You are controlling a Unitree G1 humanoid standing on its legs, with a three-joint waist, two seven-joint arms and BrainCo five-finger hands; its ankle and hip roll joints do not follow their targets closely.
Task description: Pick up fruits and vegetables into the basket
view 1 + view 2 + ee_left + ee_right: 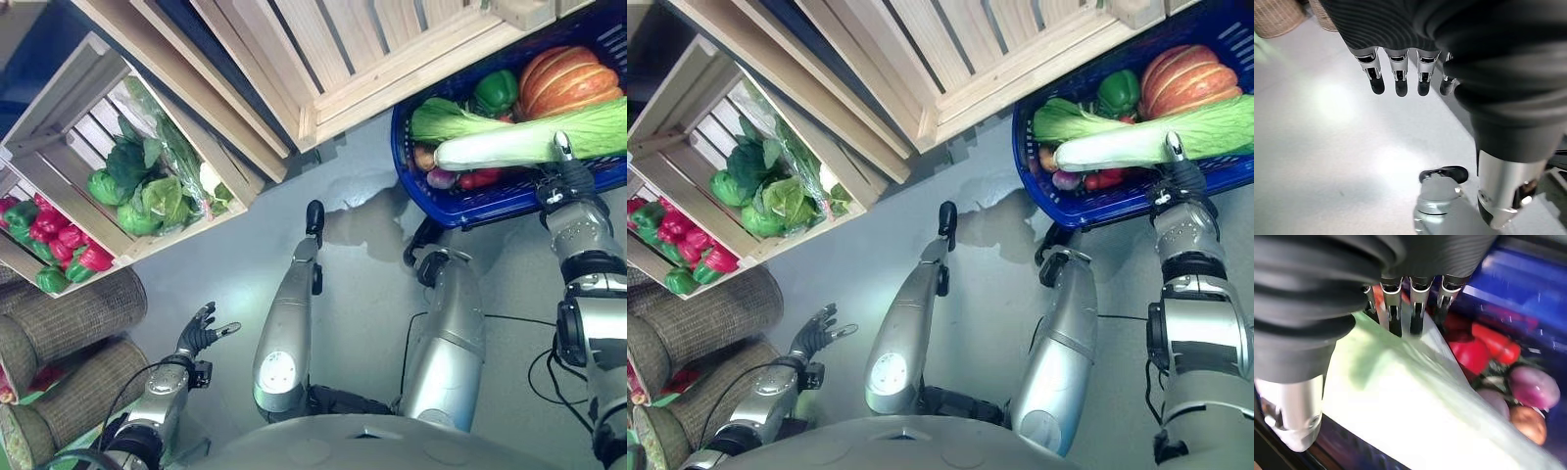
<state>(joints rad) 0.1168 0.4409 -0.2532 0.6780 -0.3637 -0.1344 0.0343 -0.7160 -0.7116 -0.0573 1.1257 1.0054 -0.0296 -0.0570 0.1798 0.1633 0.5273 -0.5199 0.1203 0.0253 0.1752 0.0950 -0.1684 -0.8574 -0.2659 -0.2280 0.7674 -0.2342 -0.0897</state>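
Your right robot hand (566, 176) rests straight-fingered on the cabbage (534, 142), seating it in the basket (460, 206); left robot hand (201, 333) hangs relaxed.

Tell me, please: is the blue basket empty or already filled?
Filled. The blue basket holds a pumpkin, a green pepper, red peppers and a long cabbage lying across them.

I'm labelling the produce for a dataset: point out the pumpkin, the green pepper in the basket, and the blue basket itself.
pumpkin (568, 80), left eye view, on its ribbed orange top.
green pepper (496, 91), left eye view, on its glossy side.
blue basket (490, 207), left eye view, on its near rim.
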